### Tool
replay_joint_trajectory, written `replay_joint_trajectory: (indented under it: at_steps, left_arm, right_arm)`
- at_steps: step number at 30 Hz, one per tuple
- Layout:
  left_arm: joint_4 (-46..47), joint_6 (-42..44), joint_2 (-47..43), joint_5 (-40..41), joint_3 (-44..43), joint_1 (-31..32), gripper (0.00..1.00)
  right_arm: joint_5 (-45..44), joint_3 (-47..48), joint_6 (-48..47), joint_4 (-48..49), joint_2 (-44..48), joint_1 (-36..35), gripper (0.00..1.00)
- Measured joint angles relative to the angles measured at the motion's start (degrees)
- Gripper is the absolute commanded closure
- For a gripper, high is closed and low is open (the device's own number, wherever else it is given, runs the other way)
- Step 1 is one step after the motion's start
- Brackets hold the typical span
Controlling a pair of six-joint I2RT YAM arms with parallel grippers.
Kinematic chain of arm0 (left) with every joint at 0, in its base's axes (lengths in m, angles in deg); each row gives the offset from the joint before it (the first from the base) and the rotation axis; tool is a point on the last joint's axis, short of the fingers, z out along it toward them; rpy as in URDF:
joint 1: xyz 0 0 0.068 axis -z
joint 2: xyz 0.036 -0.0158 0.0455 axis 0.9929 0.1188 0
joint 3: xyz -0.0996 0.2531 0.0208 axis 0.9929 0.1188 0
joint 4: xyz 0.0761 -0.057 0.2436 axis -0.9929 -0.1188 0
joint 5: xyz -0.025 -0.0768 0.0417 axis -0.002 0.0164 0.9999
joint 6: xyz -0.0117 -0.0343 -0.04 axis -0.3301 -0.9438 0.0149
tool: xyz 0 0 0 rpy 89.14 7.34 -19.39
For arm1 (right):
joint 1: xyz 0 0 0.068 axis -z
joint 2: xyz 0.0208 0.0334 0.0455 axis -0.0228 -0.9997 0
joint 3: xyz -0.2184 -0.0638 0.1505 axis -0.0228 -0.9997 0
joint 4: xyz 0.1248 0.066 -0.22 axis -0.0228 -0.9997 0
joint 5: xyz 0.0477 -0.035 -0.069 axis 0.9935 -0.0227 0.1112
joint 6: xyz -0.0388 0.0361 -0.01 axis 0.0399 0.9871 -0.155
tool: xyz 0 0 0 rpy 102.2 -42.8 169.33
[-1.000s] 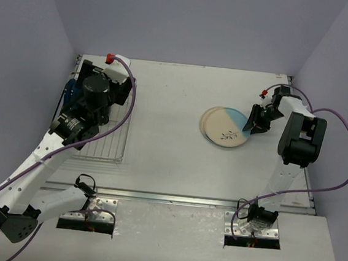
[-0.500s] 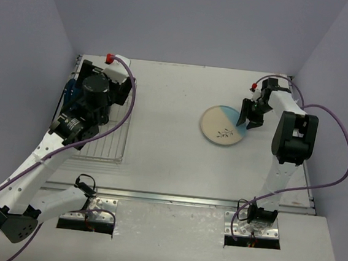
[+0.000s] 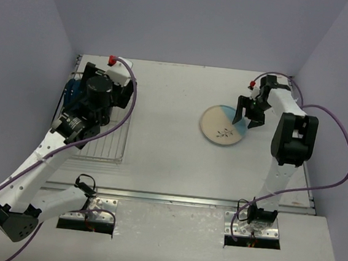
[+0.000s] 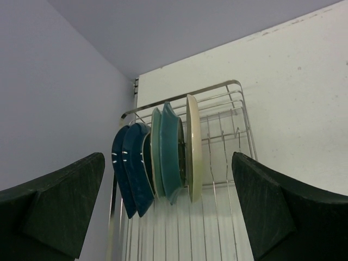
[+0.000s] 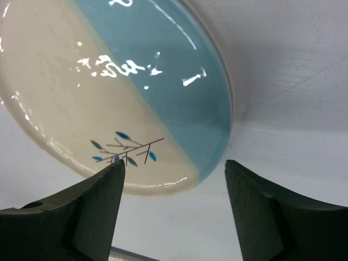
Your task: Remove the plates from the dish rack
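Looking along the left arm's own camera, the left gripper (image 4: 167,159) is spread wide with nothing between its dark, blunt fingers, aimed at the plates (image 4: 163,152) standing on edge at the dish rack's (image 4: 242,117) far end. A cream plate (image 4: 193,147) faces the rack's bare wires, teal plates (image 4: 171,149) press behind it, and navy plates (image 4: 130,171) sit deepest. They are thin glazed discs, packed almost face to face in slim silver bars. I'd worry that a finger could wedge into the wrong gap and pinch two at once, or tip a neighbour over as one lifts out. A rim could also snag a wire and drag the light rack across the white table (image 4: 296,65). On the right arm's camera, the right gripper (image 5: 174,164) is also parted and empty, hovering just over a glossy cream-and-blue plate (image 5: 98,92) with a fine dark sprig and a shallow raised rim. A low retreat could clip that rim and skate the slick ceramic along the smooth tabletop. From overhead, that plate lies flat well to the right of the rack, with the right fingers at its edge farthest from the rack. The left arm covers the rack's far end, with only a sliver of blue showing.
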Motion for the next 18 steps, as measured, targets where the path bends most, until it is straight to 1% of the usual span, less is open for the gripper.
replay_joint_trajectory:
  at_steps: [2, 3, 6, 11, 14, 16, 18]
  left_arm:
    - [-1.52, -1.3, 1.27, -0.89, -0.05, 0.0, 0.05]
    - [-2.32, -1.85, 2.1, -1.43, -0.05, 0.0, 0.06]
    - [-4.43, -3.58, 5.25, -2.37, -0.05, 0.0, 0.09]
    - [-6.23, -6.56, 12.35, -0.61, -0.5, 0.0, 0.21]
    - [-6.51, -8.21, 16.13, 1.71, -0.53, -0.02, 0.24]
    - [-6.38, -9.28, 17.7, 3.45, -0.53, -0.07, 0.25]
    - [-6.18, -10.22, 18.72, 4.78, -0.53, -0.42, 0.27]
  right_arm:
    - [0.76, 0.19, -0.1, -0.95, 2.35, 0.01, 0.03]
    - [1.17, 0.34, -0.33, -1.39, 3.82, 0.02, 0.01]
    - [2.55, 0.84, -0.67, -1.56, 9.98, 0.04, 0.01]
    - [3.8, -0.45, -1.1, 0.05, 23.99, 0.04, 0.01]
    - [3.89, -3.62, -1.36, 1.05, 31.9, 0.04, 0.01]
    - [3.8, -9.18, -1.64, 4.45, 37.27, 0.04, 0.01]
    - [3.56, -15.37, -2.03, 5.52, 42.44, 0.04, 0.01]
